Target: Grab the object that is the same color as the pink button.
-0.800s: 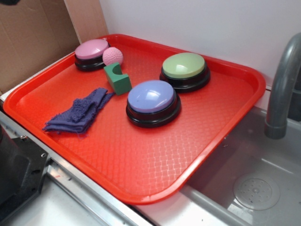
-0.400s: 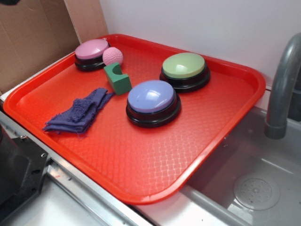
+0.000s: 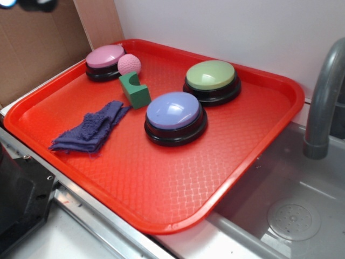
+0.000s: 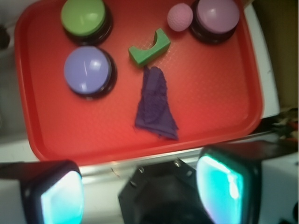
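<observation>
Gripper spread wide, empty, high above tray near edge. Pink ball sits far corner, touching pink button at its 3 o'clock. Green block just beside ball at 6 o'clock; purple cloth nearer.

Exterior looks obliquely down; wrist looks straight down; both share the tray.

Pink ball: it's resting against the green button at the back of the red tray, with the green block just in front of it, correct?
Not quite. The pink ball rests against the pink button, not the green one, which stands apart across the red tray. The green block does sit just in front of the ball. The exterior view shows this; the wrist view agrees.
</observation>
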Robot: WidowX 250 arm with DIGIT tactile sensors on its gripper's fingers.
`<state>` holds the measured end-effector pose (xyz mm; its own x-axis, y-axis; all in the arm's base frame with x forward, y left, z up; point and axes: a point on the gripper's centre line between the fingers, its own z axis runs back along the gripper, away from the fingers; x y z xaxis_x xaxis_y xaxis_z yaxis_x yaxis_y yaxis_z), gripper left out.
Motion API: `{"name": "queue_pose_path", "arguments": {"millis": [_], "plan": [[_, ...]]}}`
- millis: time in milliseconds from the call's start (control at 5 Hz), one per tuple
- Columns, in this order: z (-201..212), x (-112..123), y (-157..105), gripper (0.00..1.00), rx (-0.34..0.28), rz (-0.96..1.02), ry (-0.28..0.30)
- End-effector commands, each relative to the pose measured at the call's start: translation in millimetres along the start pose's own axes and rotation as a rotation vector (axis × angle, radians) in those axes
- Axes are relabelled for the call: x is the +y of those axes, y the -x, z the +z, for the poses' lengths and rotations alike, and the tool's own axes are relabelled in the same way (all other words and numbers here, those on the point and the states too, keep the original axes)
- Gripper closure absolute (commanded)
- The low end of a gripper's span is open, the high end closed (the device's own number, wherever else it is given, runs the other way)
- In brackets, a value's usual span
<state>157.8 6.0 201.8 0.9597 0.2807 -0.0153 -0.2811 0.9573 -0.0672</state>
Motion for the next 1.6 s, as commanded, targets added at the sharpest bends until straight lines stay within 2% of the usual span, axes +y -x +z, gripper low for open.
{"name": "queue_pose_path", "arguments": {"millis": [0, 200, 400, 600, 800, 1000, 1200, 1400], "plan": [[-37, 34, -58, 0.0, -0.077, 0.403, 0.041], [-59, 39, -82, 0.0, -0.097, 0.557, 0.022], [-78, 41, -98, 0.0, -0.083, 0.686, 0.047], [-104, 48, -112, 0.0, -0.112, 0.908, -0.034], [-121, 54, -119, 0.0, -0.181, 1.02, -0.056], [-133, 61, -130, 0.0, -0.241, 1.061, -0.022], [-143, 60, -141, 0.0, -0.266, 1.067, -0.003], [-151, 67, -152, 0.0, -0.271, 1.053, -0.028]]}}
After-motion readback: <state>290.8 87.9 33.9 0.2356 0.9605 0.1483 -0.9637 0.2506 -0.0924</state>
